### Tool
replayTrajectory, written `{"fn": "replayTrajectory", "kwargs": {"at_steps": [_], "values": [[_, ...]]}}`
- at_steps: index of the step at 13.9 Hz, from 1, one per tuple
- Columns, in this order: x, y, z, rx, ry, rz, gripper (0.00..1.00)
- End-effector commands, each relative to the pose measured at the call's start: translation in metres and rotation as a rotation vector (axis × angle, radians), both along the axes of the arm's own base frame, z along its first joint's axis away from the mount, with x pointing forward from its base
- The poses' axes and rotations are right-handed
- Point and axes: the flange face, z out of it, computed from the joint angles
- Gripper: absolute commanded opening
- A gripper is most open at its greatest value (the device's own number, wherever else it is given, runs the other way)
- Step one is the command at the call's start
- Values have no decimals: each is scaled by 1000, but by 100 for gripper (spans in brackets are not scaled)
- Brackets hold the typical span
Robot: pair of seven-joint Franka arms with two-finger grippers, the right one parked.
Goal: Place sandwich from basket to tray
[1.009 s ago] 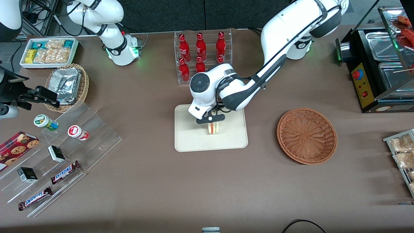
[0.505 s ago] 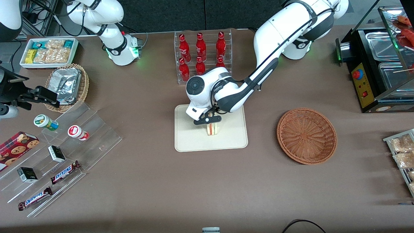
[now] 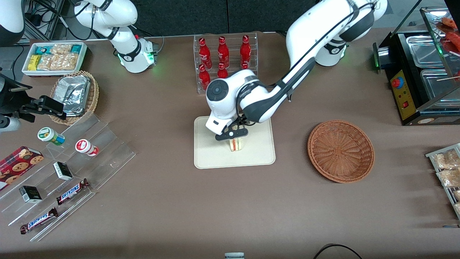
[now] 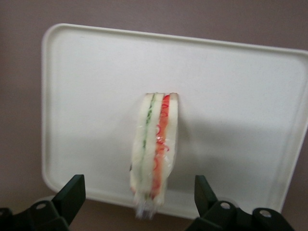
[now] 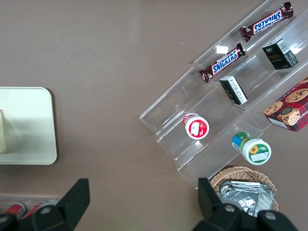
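The sandwich (image 3: pixel 236 144) (image 4: pixel 154 149) stands on edge on the cream tray (image 3: pixel 212 154) (image 4: pixel 86 96), near its middle, its red and green filling layers showing. My left gripper (image 3: pixel 232 135) (image 4: pixel 138 182) hovers just above it, open, one black finger (image 4: pixel 72 192) on each side and neither touching the wrapper. The reddish-brown basket (image 3: pixel 340 151) sits beside the tray toward the working arm's end, with nothing in it. The right wrist view catches the tray's corner (image 5: pixel 29 125) and a sliver of the sandwich (image 5: pixel 3 131).
A clear rack of red bottles (image 3: pixel 224 61) stands just farther from the camera than the tray. Toward the parked arm's end are a tan basket of foil packets (image 3: pixel 75 95), clear display steps (image 3: pixel 72 169) and a white snack bin (image 3: pixel 54 57). A food warmer (image 3: pixel 424 72) stands at the working arm's end.
The sandwich has stayed in place on the tray. The left arm's wrist shifted slightly toward the parked arm's end and the arm's upper links rose.
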Motion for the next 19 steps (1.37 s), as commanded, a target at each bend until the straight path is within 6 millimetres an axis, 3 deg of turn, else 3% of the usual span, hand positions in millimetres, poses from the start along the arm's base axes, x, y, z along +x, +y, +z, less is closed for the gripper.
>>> {"fn": "replayTrajectory", "kwargs": {"at_steps": [1, 3, 6, 9, 11, 15, 19], "values": [[15, 51, 85, -7, 14, 108, 100], [17, 94, 143, 10, 39, 82, 100], [35, 203, 222, -65, 155, 7, 100], [38, 296, 271, -60, 185, -57, 100], [43, 348, 282, -62, 211, -78, 100], [69, 466, 271, -93, 229, -89, 100], [71, 477, 260, -88, 237, -85, 100]]}}
